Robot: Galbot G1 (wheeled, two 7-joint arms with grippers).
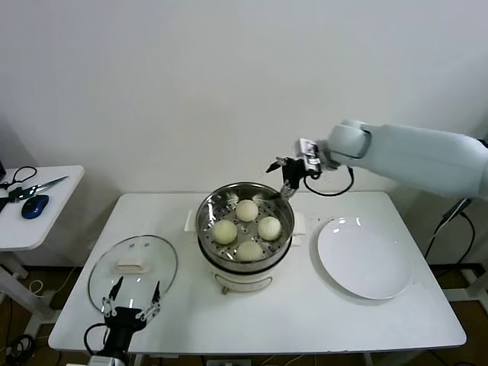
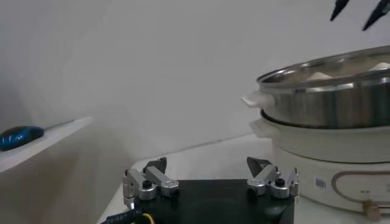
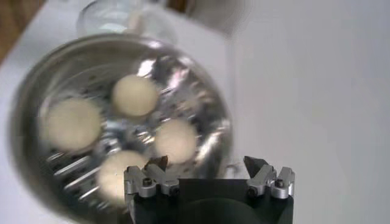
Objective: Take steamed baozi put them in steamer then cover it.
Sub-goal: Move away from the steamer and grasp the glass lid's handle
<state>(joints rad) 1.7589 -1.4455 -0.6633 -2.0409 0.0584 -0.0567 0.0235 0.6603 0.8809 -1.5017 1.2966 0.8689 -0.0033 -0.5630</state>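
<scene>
1. Four steamed baozi [image 1: 245, 229] sit inside the steamer [image 1: 245, 263] at the table's [image 1: 396, 320] middle.
2. The cover [image 1: 133, 268] lies on the table, left of the steamer.
3. The right end effector [image 1: 283, 171] hovers above the steamer's far rim, wide and empty.
4. The left end effector [image 1: 133, 297] waits wide at the cover's near edge.
5. A white plate [image 1: 364, 259] lies right of the steamer.

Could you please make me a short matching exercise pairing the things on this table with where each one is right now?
Things:
1. buns
2. lid
3. plate
4. right claw

Places:
A. flat on the table, left of the steamer
B. above the steamer's far right rim, open
C. inside the steamer, on its tray
D. on the table, right of the steamer, with nothing on it

Pairs: 1-C, 2-A, 3-D, 4-B
</scene>
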